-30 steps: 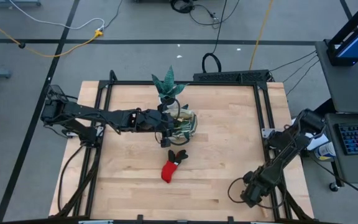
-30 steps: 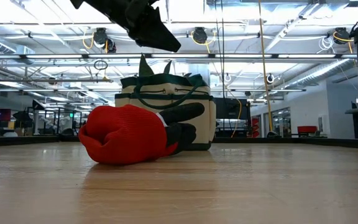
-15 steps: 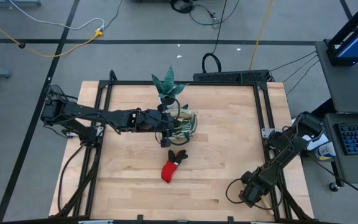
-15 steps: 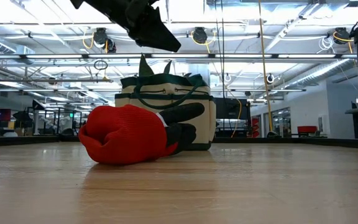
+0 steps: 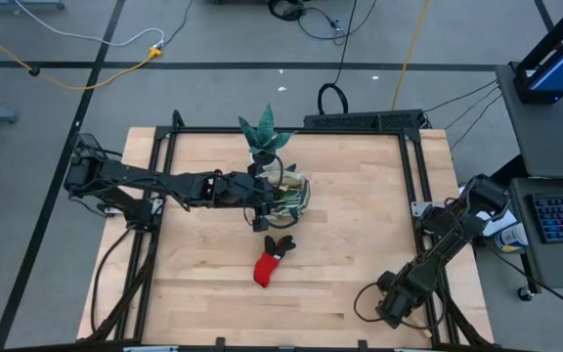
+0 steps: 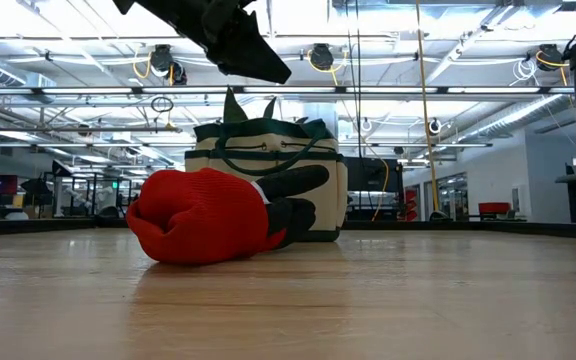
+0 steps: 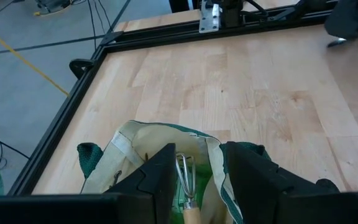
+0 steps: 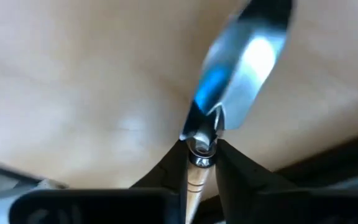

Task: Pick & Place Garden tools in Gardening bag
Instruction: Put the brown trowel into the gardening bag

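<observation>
Starting at your left, the left arm reaches across the table from its left edge, and its gripper hangs over the open top of the bag. In the left wrist view you can see the two dark fingers standing apart with a fork between them: bright wire tines, a metal collar, a pale wooden handle. Whether the fingers press on the handle cannot be told. The bag itself is soft beige fabric with dark green trim and loop handles, standing near the table's middle, toward the far side. Just behind it sits a plant with spiky green leaves.

In front of the bag, touching or nearly touching it in the low view, lies the glove: a red knitted body with black fingers that point toward the bag.

At your right, the right gripper is low at the near right corner of the table. Its fingers are narrowed onto the neck of a trowel, a shiny, rounded metal blade on a wooden handle, held above the tabletop.
</observation>
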